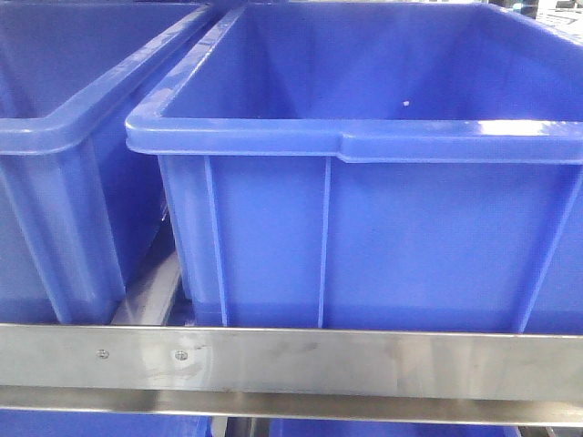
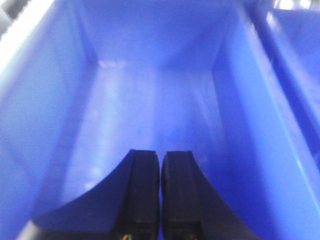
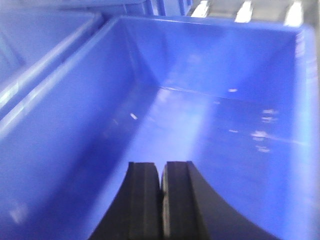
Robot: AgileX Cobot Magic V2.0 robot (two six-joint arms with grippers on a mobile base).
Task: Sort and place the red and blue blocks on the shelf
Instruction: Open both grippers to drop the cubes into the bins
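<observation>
From the front-facing view we see two large blue bins, the left bin [image 1: 55, 164] and the right bin [image 1: 364, 237], standing side by side behind the brushed steel rail [image 1: 364, 362] of the shelf, which likely keeps them from sliding off the tier; neither arm and neither block shows here. In the left wrist view, our left gripper [image 2: 160, 165] hangs over the bare floor of a blue bin [image 2: 150, 115], its black fingers [image 2: 142, 195] pressed together with nothing between them, so we judge it carries nothing. In the right wrist view, our right gripper [image 3: 161, 175] points nearly level toward a bin [image 3: 210, 130], its jaws closed to a thin seam and empty. The red and blue blocks appear in none of our views, so we cannot tell where they lie or whether either is placed.
</observation>
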